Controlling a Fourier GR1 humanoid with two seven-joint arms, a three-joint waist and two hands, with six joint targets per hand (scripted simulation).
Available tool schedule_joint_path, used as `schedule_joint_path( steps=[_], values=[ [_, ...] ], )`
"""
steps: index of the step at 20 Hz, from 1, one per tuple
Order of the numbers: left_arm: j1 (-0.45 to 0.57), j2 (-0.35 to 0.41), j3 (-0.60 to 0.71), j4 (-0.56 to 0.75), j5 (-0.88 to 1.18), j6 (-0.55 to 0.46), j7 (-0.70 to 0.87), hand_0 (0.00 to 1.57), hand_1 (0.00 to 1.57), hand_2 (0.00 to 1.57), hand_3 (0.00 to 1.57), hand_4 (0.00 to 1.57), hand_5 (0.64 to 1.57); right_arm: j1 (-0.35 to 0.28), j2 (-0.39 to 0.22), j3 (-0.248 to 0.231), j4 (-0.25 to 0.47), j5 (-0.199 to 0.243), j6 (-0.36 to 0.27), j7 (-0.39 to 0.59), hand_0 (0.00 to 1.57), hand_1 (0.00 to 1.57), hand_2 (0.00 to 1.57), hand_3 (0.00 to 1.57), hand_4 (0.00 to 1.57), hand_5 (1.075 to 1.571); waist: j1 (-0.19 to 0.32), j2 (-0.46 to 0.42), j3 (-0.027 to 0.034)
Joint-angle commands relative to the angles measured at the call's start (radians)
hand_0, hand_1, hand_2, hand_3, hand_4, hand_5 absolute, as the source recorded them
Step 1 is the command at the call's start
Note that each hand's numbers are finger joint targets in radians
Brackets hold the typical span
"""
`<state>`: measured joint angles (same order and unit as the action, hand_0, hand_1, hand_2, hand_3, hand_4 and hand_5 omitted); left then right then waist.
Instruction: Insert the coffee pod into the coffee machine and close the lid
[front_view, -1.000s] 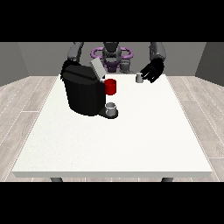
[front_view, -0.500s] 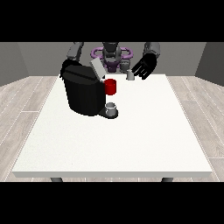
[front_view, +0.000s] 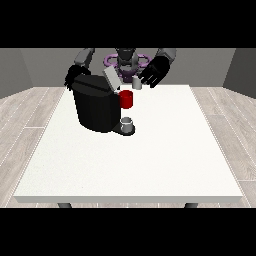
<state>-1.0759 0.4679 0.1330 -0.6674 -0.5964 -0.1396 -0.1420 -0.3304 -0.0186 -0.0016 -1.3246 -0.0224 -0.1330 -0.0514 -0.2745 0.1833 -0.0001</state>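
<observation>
A black coffee machine (front_view: 95, 107) stands on the left half of the white table (front_view: 165, 150), with its grey lid (front_view: 110, 78) tipped up and open. It has a red part (front_view: 127, 99) at its front, and a small grey cup (front_view: 127, 123) sits on its drip tray. The hand at the view's right (front_view: 155, 71) holds the small grey coffee pod (front_view: 136, 83) at its fingertips, above the table's far edge and just right of the open lid. The hand at the view's left (front_view: 73, 75) is behind the machine's far left corner, partly hidden.
The robot's torso with a purple ring (front_view: 114, 59) is behind the table's far edge. The table's near and right areas are bare white surface.
The hand at the view's right has moved leftwards, carrying the pod towards the open lid. The machine and the cup have stayed put; the other hand has shifted slightly leftwards.
</observation>
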Motion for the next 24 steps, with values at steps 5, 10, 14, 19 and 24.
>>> schedule_joint_path(
  steps=[5,10,14,19,24],
  values=[
    [-0.063,0.037,0.004,0.026,-0.026,-0.009,0.021,1.28,1.28,1.31,1.23,0.50,1.571,0.031,0.010,0.021,-0.054,0.019,-0.012,-0.015,0.00,0.00,0.00,0.00,0.51,1.571,-0.049,0.022,0.0003],
    [-0.067,-0.024,-0.001,0.032,-0.025,0.006,0.044,1.31,1.31,1.33,1.24,0.49,1.571,-0.002,-0.022,0.004,-0.055,0.016,-0.019,0.049,0.00,0.00,0.00,0.00,0.52,1.571,-0.032,0.014,0.0002],
    [-0.078,-0.041,-0.007,0.036,-0.037,0.020,0.059,1.30,1.30,1.33,1.23,0.50,1.571,0.013,-0.007,-0.003,-0.047,0.021,-0.036,-0.003,0.00,0.00,0.00,0.00,0.53,1.571,-0.037,0.042,0.0004],
    [-0.092,-0.032,-0.010,0.033,-0.039,-0.011,0.045,1.26,1.26,1.30,1.21,0.51,1.571,0.001,-0.044,-0.057,-0.032,-0.020,-0.005,-0.020,0.00,0.00,0.00,0.00,0.52,1.571,-0.024,0.055,0.0005],
    [-0.078,-0.055,-0.012,0.032,-0.045,0.017,0.015,1.18,1.18,1.26,1.19,0.50,1.571,0.005,-0.053,-0.058,-0.044,-0.032,0.015,-0.005,0.00,0.00,0.00,0.00,0.50,1.571,-0.024,0.067,0.0004]
  ],
)
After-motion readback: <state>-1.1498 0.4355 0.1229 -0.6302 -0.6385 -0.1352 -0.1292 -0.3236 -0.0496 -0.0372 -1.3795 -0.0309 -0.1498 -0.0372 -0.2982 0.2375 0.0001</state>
